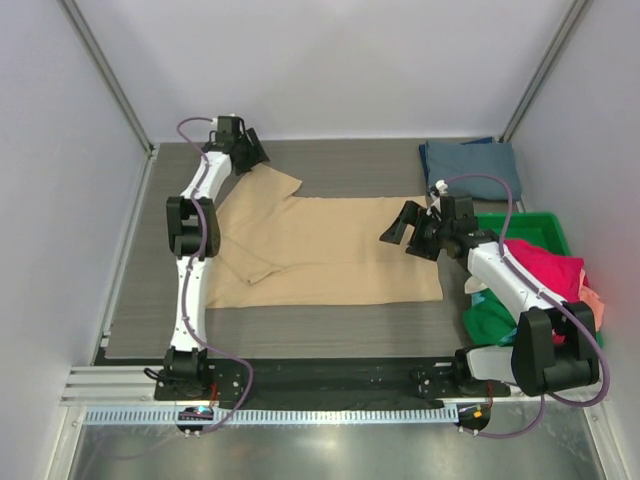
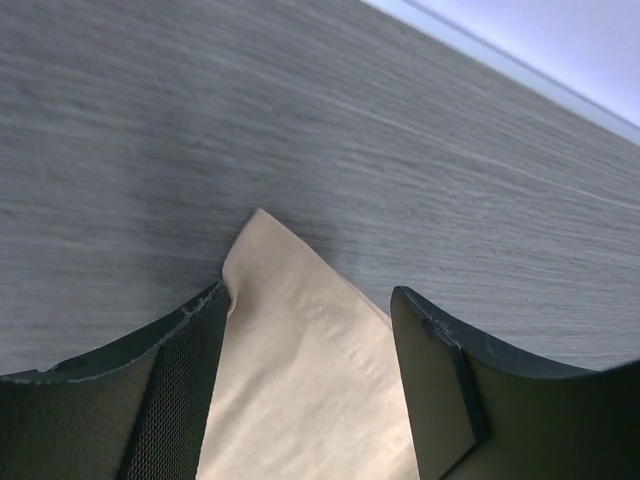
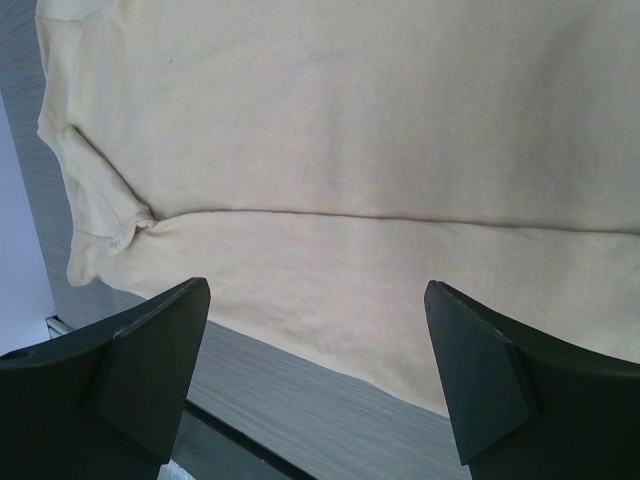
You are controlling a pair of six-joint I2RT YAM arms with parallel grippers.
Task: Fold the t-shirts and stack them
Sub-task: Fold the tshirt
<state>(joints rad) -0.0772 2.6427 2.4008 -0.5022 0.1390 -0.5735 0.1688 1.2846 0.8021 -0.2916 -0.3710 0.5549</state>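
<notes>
**Tan cloth on grey wood-grain**

The tan t-shirt at centre frame is plain, one even colour. The table is grey with fine wood-grain streaks. At upper right lies a slate blue-grey t-shirt. At right, a bright green bin carries a magenta t-shirt, a green t-shirt and a peach t-shirt. The left arm and right arm are white with black joints and purple cables. The left gripper and right gripper are black.
</notes>
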